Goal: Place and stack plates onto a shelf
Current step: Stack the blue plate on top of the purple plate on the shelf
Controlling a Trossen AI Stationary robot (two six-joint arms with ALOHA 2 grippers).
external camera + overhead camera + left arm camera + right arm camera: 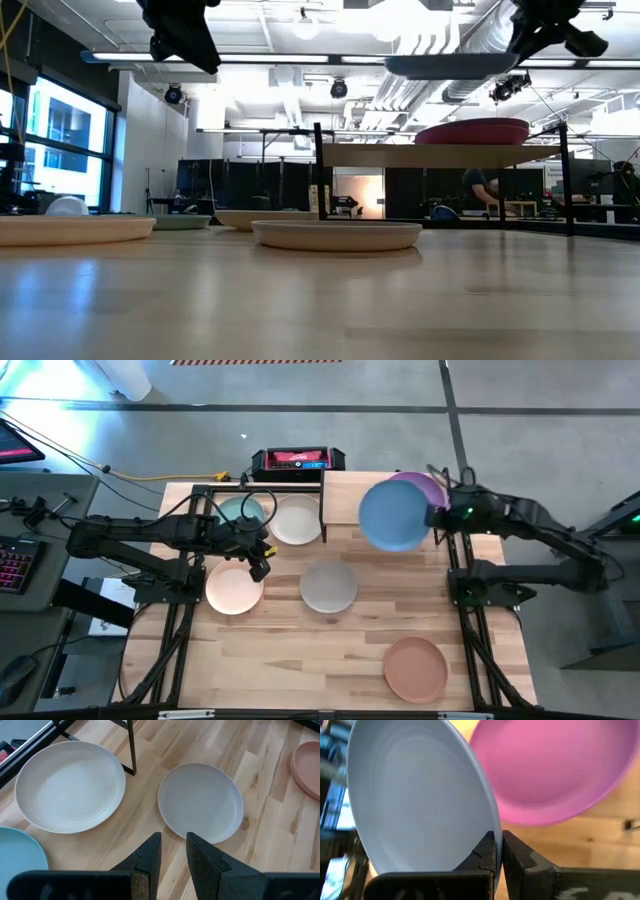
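The right gripper [498, 851] clenches the blue plate [392, 515] above the shelf [340, 490], where the magenta plate [555, 765] sits. The left gripper [173, 852], slightly parted and empty, hovers near the grey plate [201, 801].

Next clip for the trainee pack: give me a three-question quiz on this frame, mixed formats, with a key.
1. Multiple choice: which plate does the right gripper hold? A) the grey plate B) the blue plate C) the terracotta plate
2. True or false: a pink-purple plate already lies on the shelf.
3. Fill in: the left gripper, holding nothing, hovers over the table near the ____ plate.

Key
1. B. Its fingers are shut on the blue plate's rim, carrying it above the shelf.
2. True. It sits at the shelf's right end, partly under the blue plate in the high view.
3. Peach.
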